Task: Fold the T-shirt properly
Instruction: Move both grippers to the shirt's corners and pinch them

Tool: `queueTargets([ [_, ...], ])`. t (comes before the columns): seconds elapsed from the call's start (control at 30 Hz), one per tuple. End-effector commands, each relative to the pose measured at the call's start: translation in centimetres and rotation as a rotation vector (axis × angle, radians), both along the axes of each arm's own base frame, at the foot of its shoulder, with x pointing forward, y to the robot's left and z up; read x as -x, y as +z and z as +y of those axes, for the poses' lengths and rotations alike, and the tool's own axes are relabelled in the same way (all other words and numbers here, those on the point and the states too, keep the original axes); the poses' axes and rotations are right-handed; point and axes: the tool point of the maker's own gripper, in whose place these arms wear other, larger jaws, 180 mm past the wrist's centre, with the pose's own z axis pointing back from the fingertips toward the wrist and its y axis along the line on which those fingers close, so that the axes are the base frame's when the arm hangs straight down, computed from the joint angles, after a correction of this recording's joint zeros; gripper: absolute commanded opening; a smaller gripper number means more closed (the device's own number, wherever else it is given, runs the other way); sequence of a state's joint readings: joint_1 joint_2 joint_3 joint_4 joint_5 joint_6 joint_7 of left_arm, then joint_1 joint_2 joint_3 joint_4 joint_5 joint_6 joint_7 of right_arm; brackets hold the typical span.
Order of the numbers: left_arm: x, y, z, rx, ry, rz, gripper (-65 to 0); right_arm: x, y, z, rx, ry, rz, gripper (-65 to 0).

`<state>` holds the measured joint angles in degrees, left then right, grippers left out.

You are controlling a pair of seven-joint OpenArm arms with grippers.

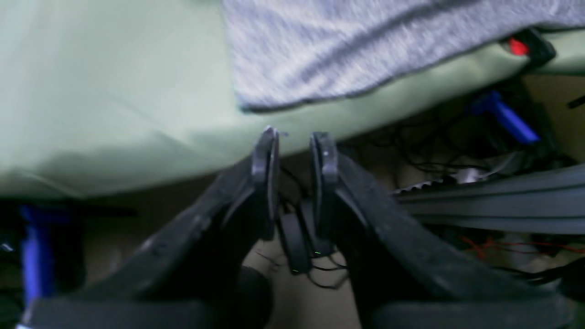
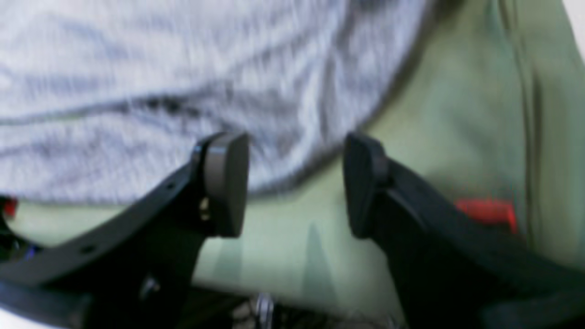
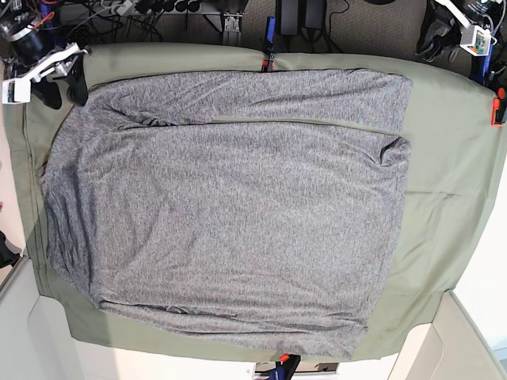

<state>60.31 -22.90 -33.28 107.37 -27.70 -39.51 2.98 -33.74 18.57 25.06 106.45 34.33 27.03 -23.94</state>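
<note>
The heather-grey T-shirt lies spread flat over most of the olive-green table cloth, with one sleeve folded along the far edge. My right gripper hangs at the shirt's far-left corner. In the right wrist view it is open and empty, just above the shirt's curved edge. My left gripper is beyond the table's far-right corner. In the left wrist view its fingers stand a narrow gap apart with nothing between them, short of the shirt's edge.
Red clamps hold the cloth at the table's edges, and more clamps sit at the far middle and near middle. Cables and gear lie beyond the far edge. White surfaces flank the near corners.
</note>
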Motion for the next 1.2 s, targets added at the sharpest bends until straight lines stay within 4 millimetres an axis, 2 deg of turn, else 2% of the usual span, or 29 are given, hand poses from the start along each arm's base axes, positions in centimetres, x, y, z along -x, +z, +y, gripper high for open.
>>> queueTargets([
  [0.0, -0.5, 0.9, 0.0, 0.004, -0.022, -0.027, -41.4, -0.9, 1.0, -0.2, 0.003, 0.003, -0.042, -31.5],
  [0.07, -0.9, 1.1, 0.1, -0.007, -0.041, -0.029, -30.7, -1.6, 0.9, -0.6, 0.002, -0.008, -0.052, -31.5],
  [0.13, -1.5, 1.2, 0.4, -0.015, -0.055, -0.028, -24.2, -2.2, 0.4, -1.1, 0.012, -0.020, -0.049, -31.5],
  [0.27, -3.6, 1.1, 1.8, -0.038, 0.002, -0.015, -23.9, -2.7, -1.8, -2.8, 0.021, -0.068, -0.002, -28.8],
  [0.4, -6.0, 0.9, 2.4, -0.021, 0.030, -0.002, -23.9, -2.7, -3.8, -3.2, -0.004, -0.093, 0.072, -27.6],
  [0.57, -7.0, -0.4, 3.2, 0.046, 0.088, 0.018, -23.9, -2.8, -4.0, -3.3, -0.005, -0.094, 0.077, -27.7],
  [0.8, -7.2, -5.6, 1.2, 0.147, 0.088, 0.122, -24.0, -2.6, -4.2, -3.2, -0.007, -0.092, 0.092, -27.7],
  [0.9, -7.6, -7.4, 1.0, 0.168, 0.097, 0.162, -24.0, -2.3, -4.5, -3.0, -0.011, -0.089, 0.111, -27.6],
  [1.07, -8.0, -8.3, -0.1, 0.181, 0.066, 0.208, -24.0, -2.3, -4.6, -2.6, -0.029, -0.094, 0.112, -27.7],
  [1.17, -7.4, -8.6, -1.6, 0.200, -0.002, 0.234, -24.0, -2.2, -4.9, -2.0, -0.047, -0.100, 0.118, -27.7],
])
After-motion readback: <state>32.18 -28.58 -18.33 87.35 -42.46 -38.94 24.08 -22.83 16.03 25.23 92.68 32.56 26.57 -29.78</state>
